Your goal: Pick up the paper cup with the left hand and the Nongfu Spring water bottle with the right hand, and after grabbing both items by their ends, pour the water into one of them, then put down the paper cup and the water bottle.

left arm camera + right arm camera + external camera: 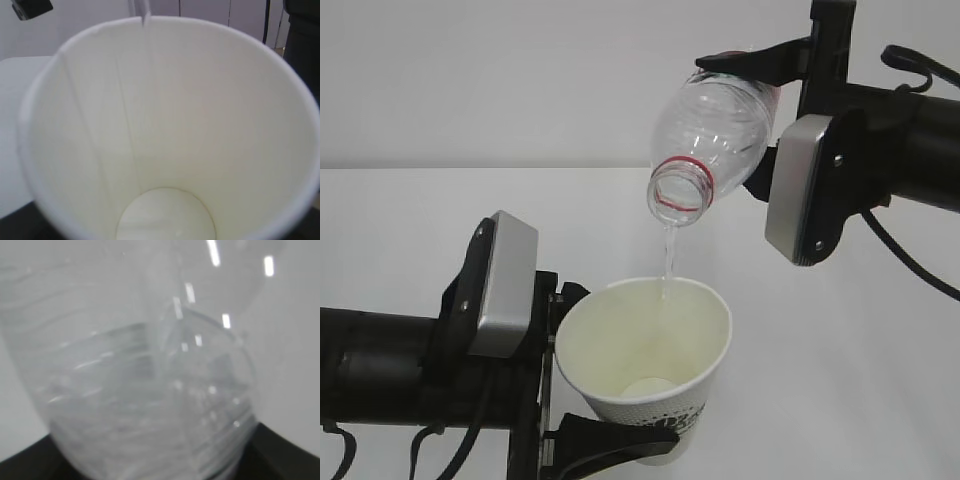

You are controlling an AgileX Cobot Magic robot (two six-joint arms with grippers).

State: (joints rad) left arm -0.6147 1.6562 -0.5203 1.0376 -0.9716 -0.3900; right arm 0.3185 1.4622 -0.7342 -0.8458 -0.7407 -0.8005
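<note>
The white paper cup (pixel 665 345) is held up by its lower end in my left gripper (pixel 592 370), whose black fingers are shut on it from both sides. The clear Nongfu Spring water bottle (pixel 715 130) is tipped mouth-down over the cup, with my right gripper (pixel 767 125) shut on its far end. A thin stream of water (pixel 669 255) falls from the red-ringed mouth into the cup. The left wrist view looks into the cup (pixel 210 115), with the water (pixel 145 17) coming in over its far rim. The right wrist view is filled by the blurred bottle (pixel 150 390).
A white table (pixel 410 220) runs under both arms, with a plain pale wall behind. The right arm's black cables (pixel 910 255) hang at the right edge.
</note>
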